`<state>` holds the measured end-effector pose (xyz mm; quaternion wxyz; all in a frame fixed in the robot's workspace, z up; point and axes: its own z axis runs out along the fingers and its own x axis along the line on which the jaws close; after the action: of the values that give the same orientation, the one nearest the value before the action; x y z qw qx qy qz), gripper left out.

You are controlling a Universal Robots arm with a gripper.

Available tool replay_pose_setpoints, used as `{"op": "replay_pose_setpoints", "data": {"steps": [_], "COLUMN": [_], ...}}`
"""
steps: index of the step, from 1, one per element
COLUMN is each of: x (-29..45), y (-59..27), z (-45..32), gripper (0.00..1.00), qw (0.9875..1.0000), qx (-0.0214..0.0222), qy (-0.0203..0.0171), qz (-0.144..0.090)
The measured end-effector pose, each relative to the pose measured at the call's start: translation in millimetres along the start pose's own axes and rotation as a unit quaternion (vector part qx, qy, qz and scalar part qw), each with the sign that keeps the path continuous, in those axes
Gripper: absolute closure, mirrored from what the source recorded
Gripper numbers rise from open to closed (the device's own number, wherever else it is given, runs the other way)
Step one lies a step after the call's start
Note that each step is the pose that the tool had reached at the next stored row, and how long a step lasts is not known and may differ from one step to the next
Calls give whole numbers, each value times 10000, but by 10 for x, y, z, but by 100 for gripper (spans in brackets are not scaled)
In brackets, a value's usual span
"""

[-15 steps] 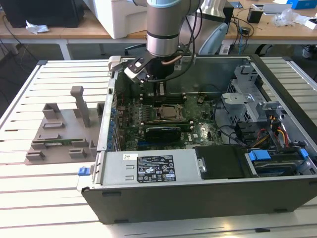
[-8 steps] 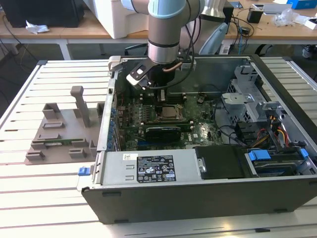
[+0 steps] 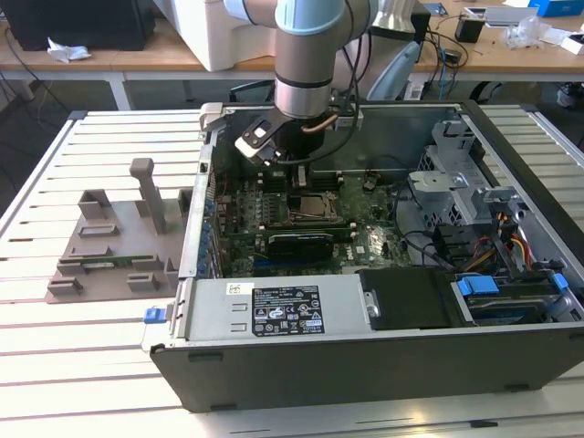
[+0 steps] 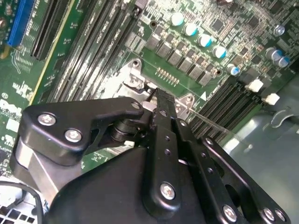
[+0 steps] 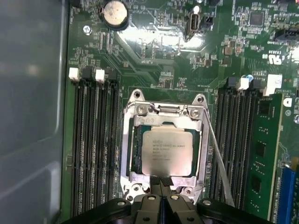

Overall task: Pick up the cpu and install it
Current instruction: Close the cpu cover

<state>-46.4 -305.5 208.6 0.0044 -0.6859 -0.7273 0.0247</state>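
- The gripper [image 5: 161, 182] is closed tight with the jaws pressed together and nothing between them. It holds nothing.
- In the first wrist view its tip is poised right at the near edge of the cpu [image 5: 167, 151]. I can't tell whether it touches the metal top or only hovers just over it.
- The cpu lies flat in the socket frame [image 5: 130, 140], silvery top up, near the middle of the motherboard [image 5: 154, 56]. It sits between the two banks of memory slots [image 5: 91, 149].
- First risk: a narrow closed tip bearing on one edge puts all the load off-centre. I'd judge that could tip the chip in its seat, and a chip that isn't square can bend the contacts beneath.
- Second risk: any sideways drift while in contact would scrape the metal top or nudge the chip against the frame.
- Third risk: the thin lever [image 5: 218, 163] runs slanted along one side of the frame. The arm's linkage is close above, and a snag there could tug the frame with the chip under it.
- Further out, the green memory stick [image 5: 264, 158] stands in the bank on the side of the blue slot, so a wide swing could clip it.
- Outermost are the walls of the computer case [image 3: 365, 365]. The arm reaches down inside them, and a slanted exit risks a knock.
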Motion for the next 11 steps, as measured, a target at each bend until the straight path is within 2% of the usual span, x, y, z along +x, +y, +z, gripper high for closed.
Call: {"op": "replay_pose_setpoints", "data": {"steps": [3, 4, 7, 11], "x": [-5, -4, -3, -4], "y": [66, 64, -30, -26], "z": [-6, -5, -1, 12], "gripper": [89, 89, 89, 89], "qw": [10000, 10000, 10000, 10000], "qx": [5, 5, -6, -6], "qy": [-1, 0, 0, -1], "qz": [-1, -1, -4, -14]}}
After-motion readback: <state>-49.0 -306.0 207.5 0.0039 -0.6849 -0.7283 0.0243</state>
